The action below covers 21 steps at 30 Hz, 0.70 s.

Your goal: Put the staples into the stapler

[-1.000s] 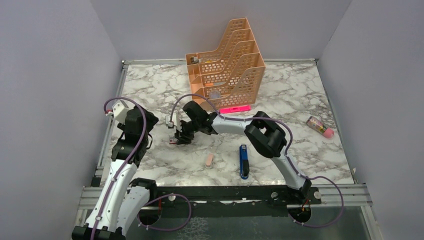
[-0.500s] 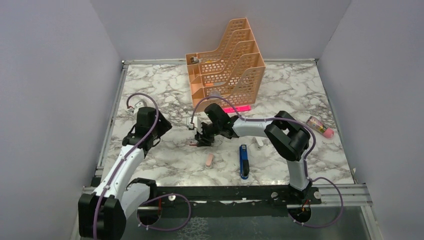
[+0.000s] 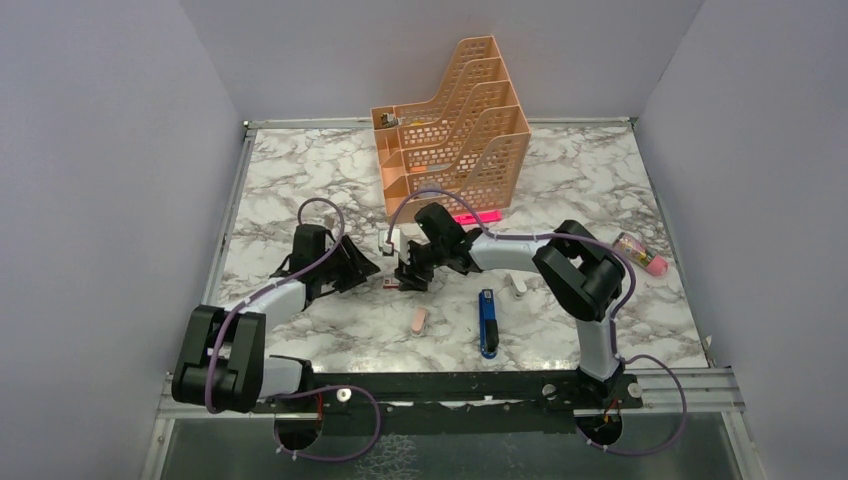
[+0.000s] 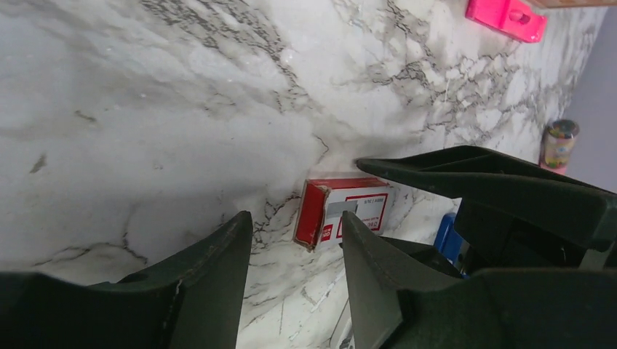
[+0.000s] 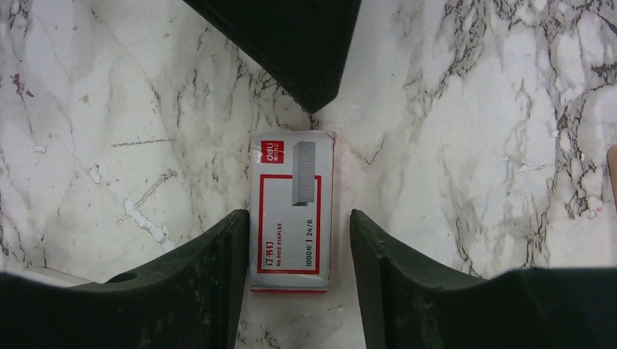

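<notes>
The staples (image 5: 291, 207), a small white box with a red-framed label, lay flat and label-up on the marble counter (image 3: 300, 170), a little left of the middle and in front of the orange file rack (image 3: 450, 130). The right fingers (image 5: 211, 283) were spread and stood on either side of the box's near end. One sat right against the box's long edge, while a strip of bare counter showed between the other and the box, so nothing was pinched. The left fingers (image 4: 211, 283) were spread too, low over the counter, with the box just beyond their tips rather than between them. In the right wrist view, one dark tip pointed at the box's far end, touching it or nearly so. The stapler (image 3: 487, 322), blue with black ends, lay on the counter nearer the arm bases, to the right of the box and apart from both sets of fingers. A peach-pink piece (image 3: 419, 320) lay just left of the stapler, a bright pink bar (image 3: 470, 217) lay at the foot of the rack, and a small colourful tube (image 3: 640, 253) lay far to the right.
</notes>
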Each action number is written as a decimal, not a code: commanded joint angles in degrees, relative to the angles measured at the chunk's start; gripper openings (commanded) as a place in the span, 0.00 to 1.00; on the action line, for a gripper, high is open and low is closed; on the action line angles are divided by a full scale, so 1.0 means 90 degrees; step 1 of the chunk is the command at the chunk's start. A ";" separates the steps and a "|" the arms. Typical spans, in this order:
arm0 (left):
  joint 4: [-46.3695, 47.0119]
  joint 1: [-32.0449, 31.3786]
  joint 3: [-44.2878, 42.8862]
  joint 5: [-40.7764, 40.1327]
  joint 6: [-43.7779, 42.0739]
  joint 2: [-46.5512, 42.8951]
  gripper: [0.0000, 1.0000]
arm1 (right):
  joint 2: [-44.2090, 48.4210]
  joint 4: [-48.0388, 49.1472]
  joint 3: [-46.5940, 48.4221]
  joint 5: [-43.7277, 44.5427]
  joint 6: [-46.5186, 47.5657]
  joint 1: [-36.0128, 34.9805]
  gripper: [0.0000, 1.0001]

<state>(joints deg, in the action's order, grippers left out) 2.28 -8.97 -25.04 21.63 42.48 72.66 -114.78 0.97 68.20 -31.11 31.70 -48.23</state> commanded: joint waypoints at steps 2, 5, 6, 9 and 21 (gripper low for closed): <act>0.1553 -0.0020 0.0133 0.0971 0.0302 0.0429 0.44 | -0.0334 -0.0352 0.0084 0.0019 0.0154 0.0035 0.53; 0.1577 -0.0071 0.0108 0.0995 0.0265 0.0613 0.41 | -0.0383 -0.0348 0.0124 -0.0018 0.0140 0.0034 0.51; 0.1586 -0.0090 0.0106 0.1000 0.0256 0.0638 0.41 | -0.0395 -0.0346 0.0144 -0.0027 0.0131 0.0036 0.51; 0.1638 -0.0141 0.0135 0.1041 0.0259 0.0711 0.39 | -0.0420 -0.0309 0.0175 -0.0062 0.0120 0.0031 0.50; 0.1670 -0.0315 0.0155 0.0974 0.0252 0.1085 0.32 | -0.0476 -0.0265 0.0244 -0.0107 0.0110 0.0027 0.49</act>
<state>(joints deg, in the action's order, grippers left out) 15.42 -11.11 -24.23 29.54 44.99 80.86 -116.46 0.38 70.15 -32.88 31.73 -48.23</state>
